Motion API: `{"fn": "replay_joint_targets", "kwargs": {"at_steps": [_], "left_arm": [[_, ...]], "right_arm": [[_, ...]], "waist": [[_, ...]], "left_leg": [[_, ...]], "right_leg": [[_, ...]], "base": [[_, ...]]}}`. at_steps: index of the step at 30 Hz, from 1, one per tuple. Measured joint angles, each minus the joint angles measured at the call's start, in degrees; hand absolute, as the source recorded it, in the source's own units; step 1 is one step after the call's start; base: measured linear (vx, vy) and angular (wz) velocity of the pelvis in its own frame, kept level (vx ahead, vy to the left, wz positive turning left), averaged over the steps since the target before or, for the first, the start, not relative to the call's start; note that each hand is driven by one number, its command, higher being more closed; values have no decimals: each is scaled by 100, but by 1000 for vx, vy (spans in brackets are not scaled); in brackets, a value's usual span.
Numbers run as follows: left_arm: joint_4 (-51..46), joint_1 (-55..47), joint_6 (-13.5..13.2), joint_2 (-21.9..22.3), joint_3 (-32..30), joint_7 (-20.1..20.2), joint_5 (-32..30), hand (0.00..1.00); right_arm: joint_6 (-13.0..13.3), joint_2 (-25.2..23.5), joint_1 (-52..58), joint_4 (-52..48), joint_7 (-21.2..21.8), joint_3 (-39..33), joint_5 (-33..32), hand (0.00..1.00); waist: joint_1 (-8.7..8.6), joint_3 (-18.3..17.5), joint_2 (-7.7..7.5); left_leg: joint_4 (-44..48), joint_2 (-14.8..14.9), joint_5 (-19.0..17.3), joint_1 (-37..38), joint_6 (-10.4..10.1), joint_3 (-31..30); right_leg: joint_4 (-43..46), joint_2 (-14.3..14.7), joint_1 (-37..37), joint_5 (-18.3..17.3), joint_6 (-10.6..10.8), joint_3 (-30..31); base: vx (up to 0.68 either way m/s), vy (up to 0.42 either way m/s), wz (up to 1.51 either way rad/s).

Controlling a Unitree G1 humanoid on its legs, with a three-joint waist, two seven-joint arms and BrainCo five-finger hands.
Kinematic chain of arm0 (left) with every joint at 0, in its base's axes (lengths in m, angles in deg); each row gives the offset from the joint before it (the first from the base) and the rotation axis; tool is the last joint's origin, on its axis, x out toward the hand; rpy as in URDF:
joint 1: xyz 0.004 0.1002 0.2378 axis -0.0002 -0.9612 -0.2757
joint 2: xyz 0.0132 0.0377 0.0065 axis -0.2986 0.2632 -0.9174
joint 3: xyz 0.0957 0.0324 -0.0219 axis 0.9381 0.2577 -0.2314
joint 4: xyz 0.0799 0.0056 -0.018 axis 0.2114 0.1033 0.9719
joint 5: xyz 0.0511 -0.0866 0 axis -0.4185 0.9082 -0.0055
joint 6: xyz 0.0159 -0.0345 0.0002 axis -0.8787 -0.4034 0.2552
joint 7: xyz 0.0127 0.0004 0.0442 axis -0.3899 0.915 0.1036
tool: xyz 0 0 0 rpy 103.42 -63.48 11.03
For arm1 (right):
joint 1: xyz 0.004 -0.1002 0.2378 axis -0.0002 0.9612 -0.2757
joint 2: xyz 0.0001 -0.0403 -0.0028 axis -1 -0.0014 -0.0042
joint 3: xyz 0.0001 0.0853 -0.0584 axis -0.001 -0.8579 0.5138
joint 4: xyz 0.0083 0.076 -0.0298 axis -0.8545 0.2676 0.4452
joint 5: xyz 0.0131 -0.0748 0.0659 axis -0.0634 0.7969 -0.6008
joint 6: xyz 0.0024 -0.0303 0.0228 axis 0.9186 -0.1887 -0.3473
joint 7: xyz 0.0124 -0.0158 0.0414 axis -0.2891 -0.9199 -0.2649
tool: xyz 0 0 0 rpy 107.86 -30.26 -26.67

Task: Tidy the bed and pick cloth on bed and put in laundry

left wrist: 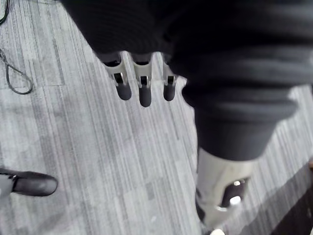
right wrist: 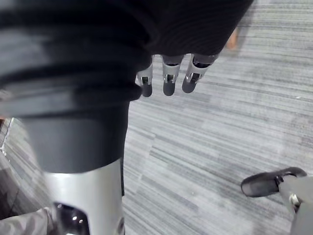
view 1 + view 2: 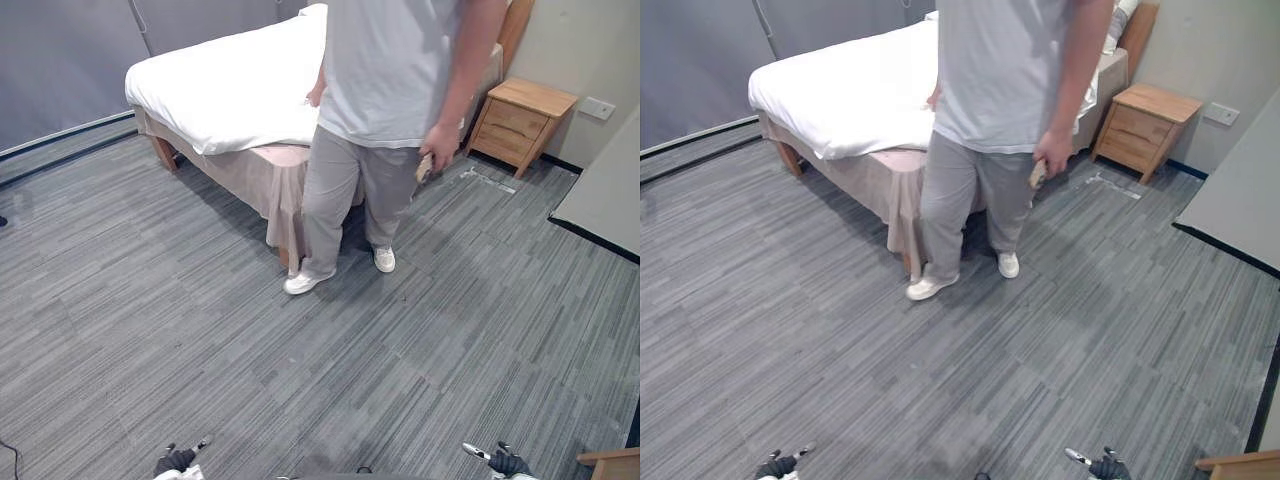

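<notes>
The bed (image 3: 240,85) stands far ahead on the left under a rumpled white duvet (image 3: 215,95). A pinkish layer of fabric (image 3: 283,155) peeks out below the duvet at the near corner. Low at the near edge of the left eye view, my left hand (image 3: 177,461) hangs over the carpet, and its fingers (image 1: 142,90) are straight and hold nothing. My right hand (image 3: 506,463) hangs at the same height on the other side, its fingers (image 2: 168,81) relaxed and empty too. Both hands are far from the bed.
A person (image 3: 385,120) in grey clothes stands at the bed's near corner, between me and the bed, with a small object in one hand (image 3: 428,160). A wooden nightstand (image 3: 522,120) stands by the back wall. A grey slab (image 3: 610,190) lies on the right, and a wooden piece (image 3: 612,464) shows at the lower right.
</notes>
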Motion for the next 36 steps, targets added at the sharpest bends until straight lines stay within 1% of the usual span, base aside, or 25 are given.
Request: {"fn": "replay_joint_targets", "kwargs": {"at_steps": [4,11,14,17,20,22,27,31,33,34,35,36], "left_arm": [[1,-1,100,-5,-151,137,-2,0],[0,-32,239,18,-149,433,170,0],[1,-85,339,142,-140,432,165,0],[2,-87,344,356,21,432,151,0],[2,-87,340,458,167,429,101,0],[2,-89,335,463,298,405,99,0],[3,-86,300,486,308,378,96,0],[2,-74,287,499,387,379,95,0],[1,5,289,501,538,381,94,0],[1,125,294,490,611,382,92,0],[11,307,304,415,735,380,97,0],[23,398,302,382,762,374,108,0]], "right_arm": [[22,76,-75,0,34,-10,-3,0],[51,72,-141,0,49,-8,-8,0],[51,30,-127,0,45,-7,-13,0],[53,-11,-123,-1,40,5,-13,0],[55,-107,-139,-1,25,18,-13,0],[53,-182,-139,-1,14,43,-11,0],[48,-202,-127,-1,-34,137,-10,0],[49,-202,-92,-6,-41,238,-8,0],[49,-202,-184,-6,-38,245,-9,0],[51,-205,-235,-18,-36,266,-16,0],[51,-198,-360,-23,-36,471,-59,0],[51,-199,-449,-21,-29,599,-111,0]], "waist": [[-11,7,11],[-12,9,20],[-15,11,28],[-13,14,47],[-14,15,42],[-14,15,42],[-13,19,34],[-14,36,5],[-12,121,22],[-18,304,-26],[-16,555,-153],[2,707,-208]], "left_leg": [[-1,14,-6,-1,-10,4],[0,17,-17,0,-25,23],[-1,18,-17,-4,-24,32],[-9,20,-16,-4,-24,31],[-19,30,-16,-1,-24,36],[-20,37,-16,1,-24,43],[-21,41,-17,58,-25,154],[12,42,-62,72,-64,163],[369,102,-255,-135,-23,168],[843,120,-467,-345,23,184],[1483,117,-798,-658,105,229],[1829,155,-981,-807,128,308]], "right_leg": [[0,12,-2,-15,22,-10],[-55,14,-6,-2,0,-22],[-90,19,2,17,-28,-22],[-100,23,6,18,-29,-26],[-126,35,16,22,-35,-24],[-135,44,20,23,-36,-20],[-139,47,70,23,-34,10],[-129,46,80,6,-29,26],[542,21,-300,-334,-37,38],[1492,-77,-758,-766,67,32],[2801,-298,-1431,-1170,190,-93],[3619,-442,-1856,-1263,318,-206]], "base": [[-21,-41,0],[-55,-38,0],[-23,-24,-1],[-13,-27,0],[-6,-37,-1],[-1,-43,-2],[-7,-31,-5],[-47,-33,-2],[-55,-17,-7],[-100,-25,-13],[-137,-39,-24],[-134,-55,-34]]}}
